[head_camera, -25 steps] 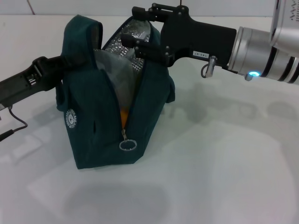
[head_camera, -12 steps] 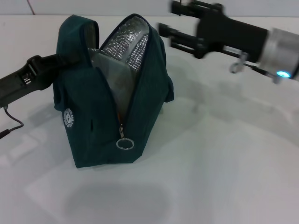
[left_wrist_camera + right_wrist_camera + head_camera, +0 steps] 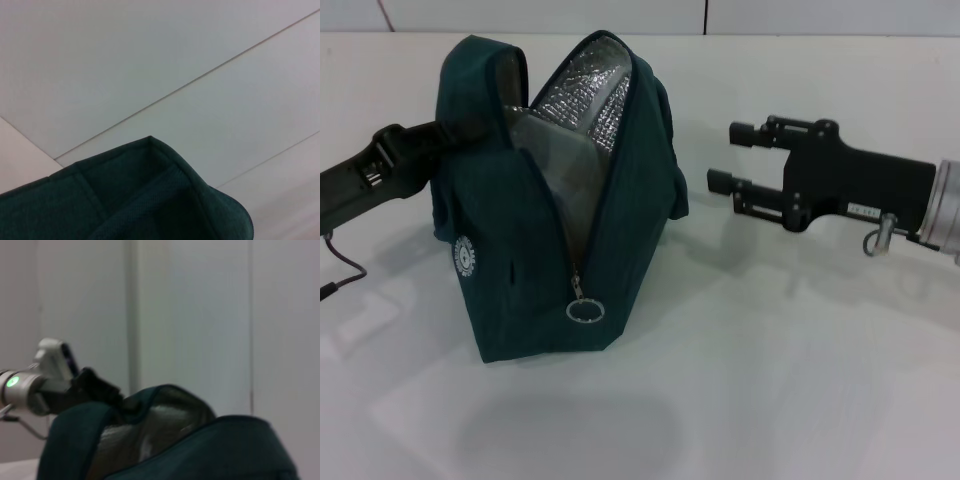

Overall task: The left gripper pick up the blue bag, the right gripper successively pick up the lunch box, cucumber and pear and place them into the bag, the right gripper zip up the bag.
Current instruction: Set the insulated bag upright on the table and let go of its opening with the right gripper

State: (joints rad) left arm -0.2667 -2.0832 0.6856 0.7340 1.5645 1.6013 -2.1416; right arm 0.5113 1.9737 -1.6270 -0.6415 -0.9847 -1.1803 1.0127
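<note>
A: What surface fills the head view?

B: A plain white table (image 3: 800, 380), running to a pale wall along the top edge.

A: And at far left?

B: The left gripper (image 3: 448, 135) reaches in level from the left edge, pinched on the bag (image 3: 520, 260) at its upper left rim. The bag stands left of centre, gaping at the top, silver lining and a clear box (image 3: 560, 165) showing inside, ring pull low on the front.

A: On the right?

B: The right gripper (image 3: 732, 157) hangs level at centre right, near the bag, its fingers apart and holding nothing.
</note>
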